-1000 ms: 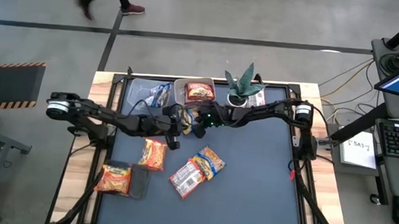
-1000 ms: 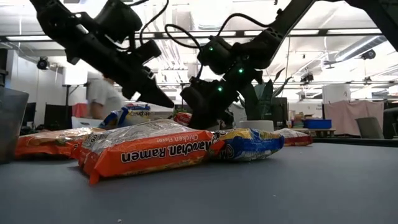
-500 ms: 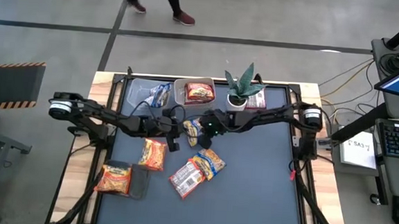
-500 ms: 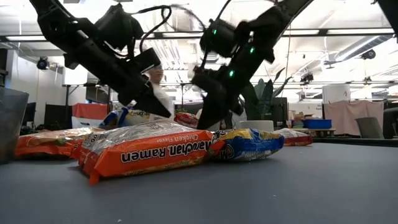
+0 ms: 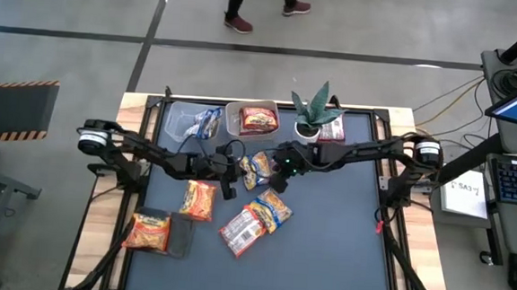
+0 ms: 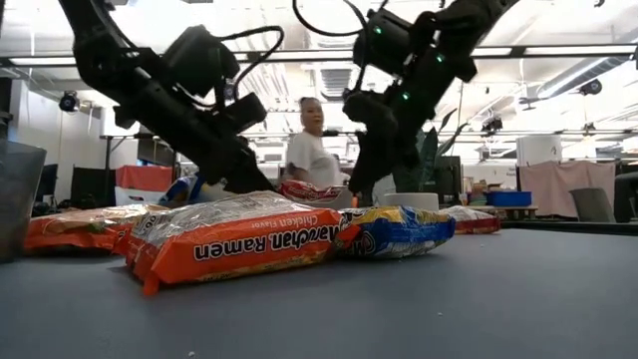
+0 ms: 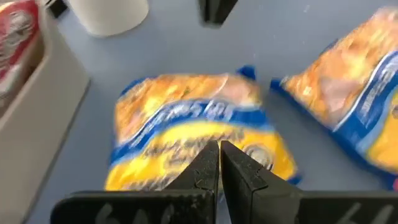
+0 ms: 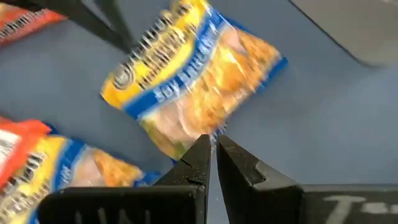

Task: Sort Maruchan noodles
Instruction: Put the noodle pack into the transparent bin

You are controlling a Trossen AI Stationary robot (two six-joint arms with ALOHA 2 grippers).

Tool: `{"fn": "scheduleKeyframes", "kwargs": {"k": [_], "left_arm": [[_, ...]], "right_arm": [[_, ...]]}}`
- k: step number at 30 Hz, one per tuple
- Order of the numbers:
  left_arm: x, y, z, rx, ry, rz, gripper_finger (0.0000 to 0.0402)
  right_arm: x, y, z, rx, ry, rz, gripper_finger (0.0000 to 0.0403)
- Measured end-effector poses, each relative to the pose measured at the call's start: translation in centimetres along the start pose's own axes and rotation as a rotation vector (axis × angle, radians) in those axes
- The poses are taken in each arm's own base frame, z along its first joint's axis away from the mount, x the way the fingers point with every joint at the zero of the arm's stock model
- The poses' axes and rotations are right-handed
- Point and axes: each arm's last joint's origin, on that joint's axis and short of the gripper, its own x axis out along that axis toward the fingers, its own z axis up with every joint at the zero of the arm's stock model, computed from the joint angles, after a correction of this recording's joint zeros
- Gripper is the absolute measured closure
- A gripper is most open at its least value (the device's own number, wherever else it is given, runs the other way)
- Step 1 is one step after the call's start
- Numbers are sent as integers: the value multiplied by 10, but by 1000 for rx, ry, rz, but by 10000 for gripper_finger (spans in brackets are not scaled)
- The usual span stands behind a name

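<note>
Item: blue-yellow packet (image 5: pixel 257 166), one of the Maruchan noodles. Lies flat on the grey pad (image 5: pixel 325 239) near its far middle, between my two grippers, just in front of the tubs (image 5: pixel 215 120). Apart from the other packets.

Handling, my estimate: light, thin, crinkly film over a brittle noodle block. Film looks glossy, so likely slippery. A hard squeeze could crack the block. Best hold, I judge: a short crimped end seam, or a pinch across a long edge where the film is slack.

Left gripper (image 7: pixel 219 163): just above the packet's near edge. Fingers together, holding nothing.

Right gripper (image 8: pixel 211 155): at the packet's opposite edge. Fingers together, also holding nothing that I can see.

Other stock on the pad:
- orange packet (image 5: pixel 198 199), in front of the left gripper
- orange packet (image 5: pixel 148 231), front-left corner, in a dark grey bin
- blue-yellow packet (image 5: pixel 273 209) touching a red-white packet (image 5: pixel 242 230), centre
- red packet (image 5: pixel 258 119) in the middle tub
- blue packet (image 5: pixel 209 120) in the left tub

Risk: both sets of fingers must open before either can pinch; one arm should back off.
</note>
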Motion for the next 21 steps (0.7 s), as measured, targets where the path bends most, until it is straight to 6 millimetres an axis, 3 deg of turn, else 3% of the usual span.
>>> {"fn": "scheduleKeyframes", "kwargs": {"k": [6, 13, 21], "left_arm": [[17, -4, -5, -13, 27, -10, 402], [25, -6, -8, -25, 44, -9, 401], [22, -5, -13, -45, 75, -9, 401]], "right_arm": [[0, -9, -17, 61, -35, 7, 385], [4, -11, -15, 135, -118, 65, 381], [5, -27, -7, 313, -97, 191, 297]]}}
